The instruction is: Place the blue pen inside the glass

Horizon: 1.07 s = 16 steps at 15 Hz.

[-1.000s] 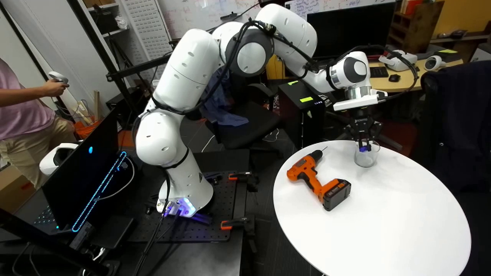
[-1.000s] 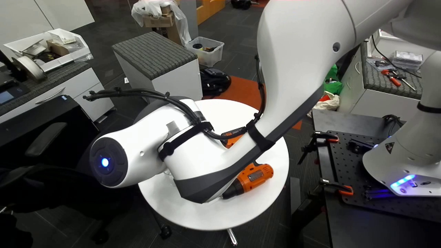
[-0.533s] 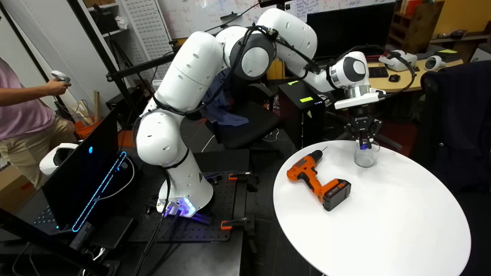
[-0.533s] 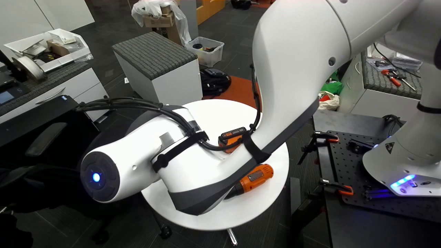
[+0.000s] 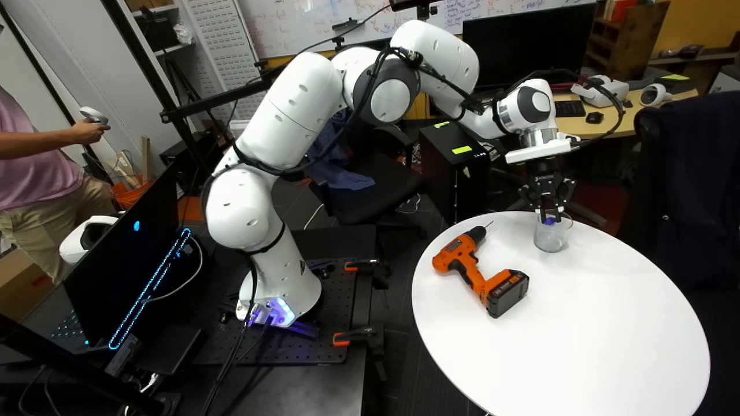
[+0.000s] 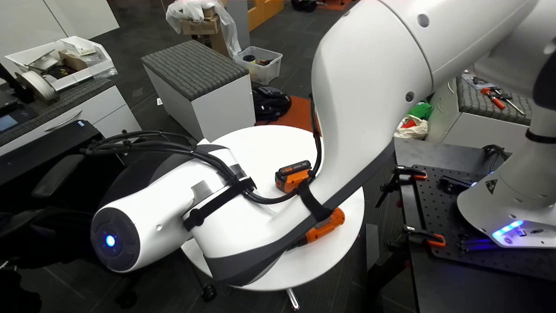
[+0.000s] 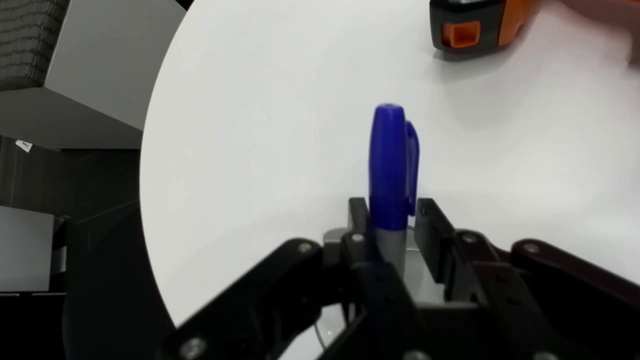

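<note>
Gripper (image 5: 551,218) over glass (image 5: 551,238), fingertips at its rim | fingers parted, blue pen (image 7: 389,170) between them, gap showing on one side | pen at glass's mouth, lower end unclear | glass upright on white table (image 5: 584,329) | orange drill (image 5: 477,282) on table, apart from glass

A round white surface (image 5: 584,346) stands on dark grey flooring (image 6: 299,56). Around it are a pale tan desk (image 5: 572,126) and a white cabinet (image 6: 223,104) with patterned grey top (image 6: 195,65); farther off, a scribbled whiteboard (image 5: 283,26).
</note>
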Each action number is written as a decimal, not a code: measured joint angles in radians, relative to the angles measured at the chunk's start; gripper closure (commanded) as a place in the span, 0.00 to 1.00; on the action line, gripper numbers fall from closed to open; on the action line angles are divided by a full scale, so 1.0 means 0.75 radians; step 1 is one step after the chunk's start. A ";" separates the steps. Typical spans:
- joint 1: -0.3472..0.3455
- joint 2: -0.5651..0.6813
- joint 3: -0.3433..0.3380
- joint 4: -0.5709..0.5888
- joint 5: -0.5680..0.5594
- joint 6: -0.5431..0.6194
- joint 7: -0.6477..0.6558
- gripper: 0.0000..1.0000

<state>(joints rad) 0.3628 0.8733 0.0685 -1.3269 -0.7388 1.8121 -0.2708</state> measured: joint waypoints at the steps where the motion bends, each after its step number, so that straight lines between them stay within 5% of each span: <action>1: 0.002 0.008 0.000 0.010 0.000 -0.005 -0.002 0.28; 5: 0.013 0.034 0.000 0.048 0.000 -0.025 -0.003 0.00; 16: 0.021 0.045 -0.012 0.118 -0.004 -0.043 -0.002 0.00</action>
<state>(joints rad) 0.3782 0.9074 0.0594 -1.2381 -0.7418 1.7795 -0.2726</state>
